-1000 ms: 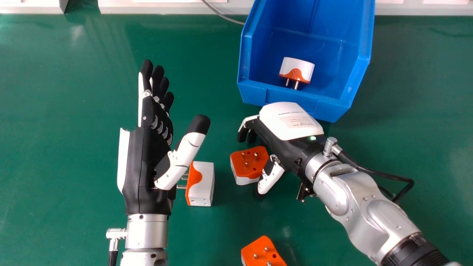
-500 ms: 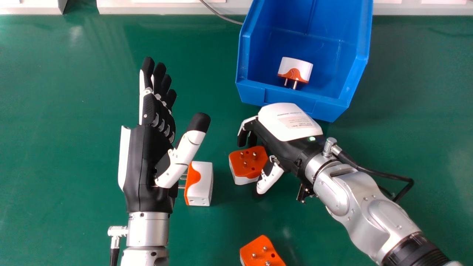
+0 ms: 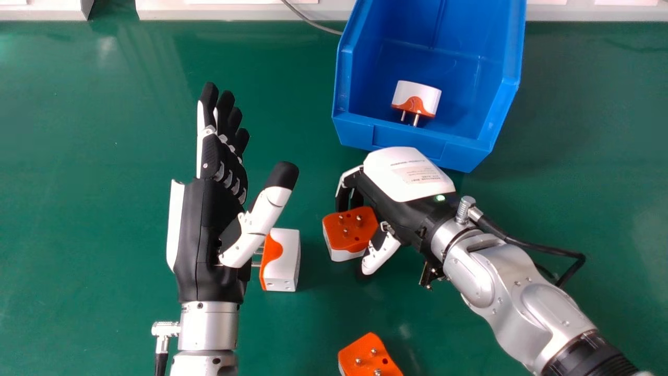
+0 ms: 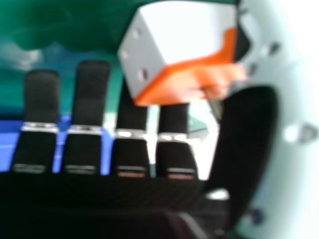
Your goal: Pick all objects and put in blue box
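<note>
Right hand [image 3: 407,175] angled beside an orange-topped plug [image 3: 349,237], thumb apart from fingers, left hand [image 3: 206,224] outstretched

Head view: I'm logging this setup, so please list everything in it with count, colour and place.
Box: one, blue, far side
Boxed plug: one, white and orange, inside
Middle plug: one, orange and white, beside right thumb
Left plug: one, white and orange, beside left hand
Near plug: one, orange, bottom edge
Table: one, green, beneath
Thin cable: one, grey, far edge
Left hand: one, black and white, left
Right hand: one, black and white, before box
Forearms: two, silver, behind hands
</note>
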Robot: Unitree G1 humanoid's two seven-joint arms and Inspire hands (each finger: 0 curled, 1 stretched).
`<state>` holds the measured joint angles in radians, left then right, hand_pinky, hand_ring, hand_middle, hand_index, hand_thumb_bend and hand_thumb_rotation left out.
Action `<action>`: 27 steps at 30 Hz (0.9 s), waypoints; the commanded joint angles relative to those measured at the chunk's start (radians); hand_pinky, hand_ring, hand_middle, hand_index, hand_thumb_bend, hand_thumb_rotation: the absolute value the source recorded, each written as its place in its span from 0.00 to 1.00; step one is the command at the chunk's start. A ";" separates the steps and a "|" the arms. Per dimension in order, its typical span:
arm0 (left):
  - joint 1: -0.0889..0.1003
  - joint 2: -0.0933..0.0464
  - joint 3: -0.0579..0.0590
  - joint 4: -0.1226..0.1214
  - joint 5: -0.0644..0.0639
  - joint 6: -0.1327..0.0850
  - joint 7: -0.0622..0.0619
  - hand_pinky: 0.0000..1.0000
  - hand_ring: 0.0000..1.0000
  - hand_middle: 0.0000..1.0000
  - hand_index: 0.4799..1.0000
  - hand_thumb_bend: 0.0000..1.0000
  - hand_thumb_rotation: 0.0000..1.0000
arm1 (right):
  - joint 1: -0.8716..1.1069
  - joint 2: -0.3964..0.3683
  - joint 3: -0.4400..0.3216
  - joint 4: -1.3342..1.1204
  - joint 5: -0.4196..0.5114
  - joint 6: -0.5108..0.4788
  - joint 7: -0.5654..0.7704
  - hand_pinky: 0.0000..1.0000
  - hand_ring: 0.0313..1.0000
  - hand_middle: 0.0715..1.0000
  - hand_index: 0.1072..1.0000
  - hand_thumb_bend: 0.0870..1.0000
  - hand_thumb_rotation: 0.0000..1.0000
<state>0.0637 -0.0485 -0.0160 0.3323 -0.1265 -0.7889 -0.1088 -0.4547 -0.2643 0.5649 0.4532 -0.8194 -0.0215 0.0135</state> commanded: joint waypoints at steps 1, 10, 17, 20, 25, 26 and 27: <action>0.001 -0.026 -0.008 -0.018 0.005 -0.017 -0.001 1.00 1.00 1.00 1.00 0.78 0.48 | 0.016 0.017 0.018 0.015 -0.006 0.006 -0.004 0.41 0.46 0.54 0.53 0.54 0.01; 0.017 -0.023 -0.013 -0.025 0.008 -0.014 -0.004 1.00 1.00 1.00 1.00 0.80 0.49 | 0.053 -0.009 -0.008 -0.070 -0.006 -0.039 -0.081 0.39 0.43 0.51 0.51 0.51 0.01; 0.012 -0.019 -0.012 -0.014 0.018 -0.025 0.000 1.00 1.00 1.00 1.00 0.80 0.49 | 0.134 -0.041 -0.086 -0.299 0.013 -0.058 -0.122 0.39 0.43 0.51 0.51 0.51 0.01; 0.008 -0.021 -0.012 -0.010 0.022 -0.028 0.003 1.00 1.00 1.00 1.00 0.80 0.49 | 0.172 -0.053 -0.124 -0.409 0.013 -0.075 -0.141 0.39 0.43 0.51 0.51 0.51 0.01; 0.002 -0.022 -0.014 -0.010 0.011 -0.024 -0.002 1.00 1.00 1.00 1.00 0.80 0.49 | 0.200 -0.058 -0.162 -0.498 0.017 -0.082 -0.128 0.38 0.42 0.51 0.49 0.50 0.00; 0.002 -0.023 -0.013 -0.011 0.015 -0.023 0.001 1.00 1.00 1.00 1.00 0.80 0.49 | 0.206 -0.058 -0.170 -0.514 0.022 -0.084 -0.126 0.38 0.42 0.51 0.49 0.50 0.00; 0.002 -0.024 -0.013 -0.012 0.018 -0.021 0.004 1.00 1.00 1.00 1.00 0.80 0.49 | 0.213 -0.056 -0.178 -0.528 0.030 -0.087 -0.125 0.38 0.42 0.51 0.49 0.50 0.00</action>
<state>0.0733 -0.0474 -0.0235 0.3308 -0.1183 -0.7972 -0.1079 -0.2515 -0.3211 0.4126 -0.0226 -0.8085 -0.0946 -0.1083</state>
